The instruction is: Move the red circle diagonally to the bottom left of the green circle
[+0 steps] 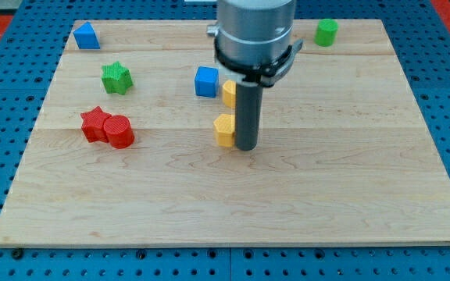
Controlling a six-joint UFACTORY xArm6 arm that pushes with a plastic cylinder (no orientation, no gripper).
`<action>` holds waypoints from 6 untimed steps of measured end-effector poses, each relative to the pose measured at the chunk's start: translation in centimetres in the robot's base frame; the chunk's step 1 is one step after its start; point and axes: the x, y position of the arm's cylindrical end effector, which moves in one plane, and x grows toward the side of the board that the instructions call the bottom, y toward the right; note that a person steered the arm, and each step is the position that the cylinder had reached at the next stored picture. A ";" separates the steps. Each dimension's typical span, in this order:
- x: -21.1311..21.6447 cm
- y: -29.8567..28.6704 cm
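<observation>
The red circle [119, 131] lies at the view's left of the wooden board, touching a red star [94, 123] on its left. The green circle [326, 32] stands near the board's top right edge. My tip [247, 147] rests near the board's middle, right beside a yellow block [224, 130] on its left. The tip is far to the right of the red circle and well below and left of the green circle.
A second yellow block [230, 93] sits partly behind the rod. A blue cube [206, 81] is just left of it. A green star [116, 77] and a blue block [87, 36] lie at the top left. The board [350, 195] rests on a blue pegboard.
</observation>
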 end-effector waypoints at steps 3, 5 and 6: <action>4.1 -10.2; -1.9 -14.8; 1.2 -15.4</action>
